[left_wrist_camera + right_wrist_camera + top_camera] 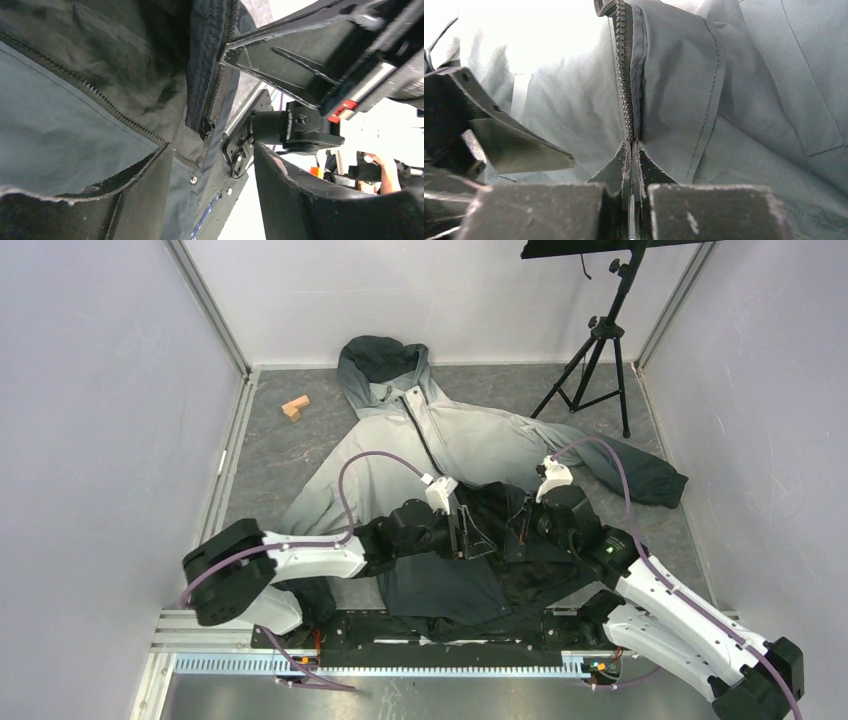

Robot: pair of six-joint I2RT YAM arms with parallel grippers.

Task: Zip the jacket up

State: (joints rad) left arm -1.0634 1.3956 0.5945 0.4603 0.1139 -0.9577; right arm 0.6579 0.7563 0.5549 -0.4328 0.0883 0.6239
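Observation:
The jacket [480, 440] lies flat on the table, hood at the far end, pale grey fading to dark at the hem. Its lower front hangs open and shows dark lining, while the zipper [425, 435] runs closed above. My left gripper [468, 532] is open over the open lower front; in the left wrist view [211, 150] its fingers stand wide apart around the hem with the zipper teeth [120, 112]. My right gripper [520, 525] is just right of it and, in the right wrist view [631, 147], shut on the jacket's zipper edge [624, 75].
A small wooden block [295, 408] lies at the far left of the table. A black tripod [598, 350] stands at the far right. Pale walls close in on both sides. A metal rail [380, 665] runs along the near edge.

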